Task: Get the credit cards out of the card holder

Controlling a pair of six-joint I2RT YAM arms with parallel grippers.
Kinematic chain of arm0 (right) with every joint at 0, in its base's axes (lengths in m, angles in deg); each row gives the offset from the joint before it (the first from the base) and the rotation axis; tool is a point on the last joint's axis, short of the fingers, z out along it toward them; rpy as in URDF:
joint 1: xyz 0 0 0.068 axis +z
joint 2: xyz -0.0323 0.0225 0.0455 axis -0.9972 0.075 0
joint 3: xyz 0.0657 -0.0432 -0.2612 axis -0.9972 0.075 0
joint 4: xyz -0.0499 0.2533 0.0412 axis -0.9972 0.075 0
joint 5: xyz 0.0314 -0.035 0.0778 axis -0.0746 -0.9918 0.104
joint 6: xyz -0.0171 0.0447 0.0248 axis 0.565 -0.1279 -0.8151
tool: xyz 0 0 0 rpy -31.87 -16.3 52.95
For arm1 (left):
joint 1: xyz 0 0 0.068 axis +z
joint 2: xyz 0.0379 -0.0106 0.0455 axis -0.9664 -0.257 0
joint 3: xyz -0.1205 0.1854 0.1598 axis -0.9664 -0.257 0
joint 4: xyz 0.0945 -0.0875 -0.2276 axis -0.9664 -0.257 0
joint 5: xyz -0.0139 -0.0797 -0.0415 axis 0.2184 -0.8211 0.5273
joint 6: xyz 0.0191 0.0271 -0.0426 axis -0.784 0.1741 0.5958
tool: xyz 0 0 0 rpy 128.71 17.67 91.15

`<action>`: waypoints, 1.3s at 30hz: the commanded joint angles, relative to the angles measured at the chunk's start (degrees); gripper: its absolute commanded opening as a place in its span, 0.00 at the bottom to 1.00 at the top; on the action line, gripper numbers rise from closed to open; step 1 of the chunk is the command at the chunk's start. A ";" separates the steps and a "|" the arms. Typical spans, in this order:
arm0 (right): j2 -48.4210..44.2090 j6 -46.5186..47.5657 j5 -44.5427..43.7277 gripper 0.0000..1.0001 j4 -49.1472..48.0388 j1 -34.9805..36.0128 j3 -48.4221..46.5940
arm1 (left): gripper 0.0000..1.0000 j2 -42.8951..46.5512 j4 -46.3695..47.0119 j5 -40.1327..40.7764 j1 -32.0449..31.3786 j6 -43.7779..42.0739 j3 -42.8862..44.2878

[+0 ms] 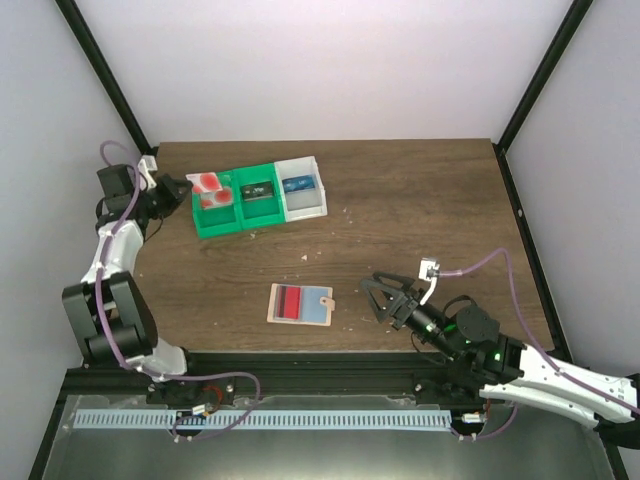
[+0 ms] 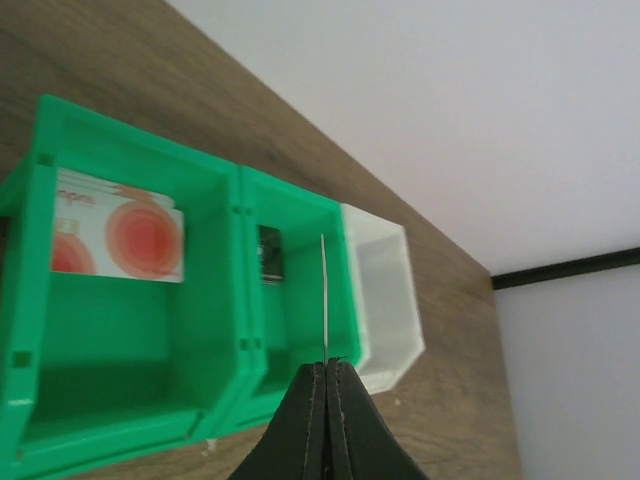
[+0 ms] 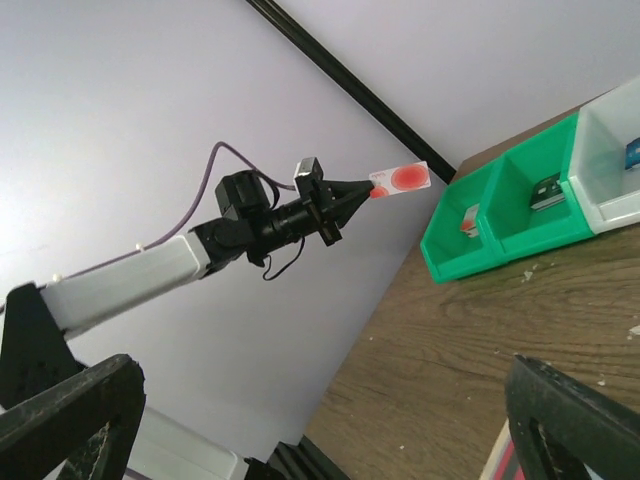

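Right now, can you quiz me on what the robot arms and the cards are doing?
1. True or false: the right gripper is shut on a card.
2. Where is the blue card? A) on the floor B) in the right gripper C) in the white tray
3. What is the left gripper pinching?

Key: 1 false, its jaws are wide open and empty. 2 C. 3 a red-and-white card.
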 commanded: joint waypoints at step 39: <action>11.78 10.44 -8.43 1.00 -2.79 0.22 -6.25 | 0.00 -38.25 -18.13 8.63 -5.47 -10.36 34.32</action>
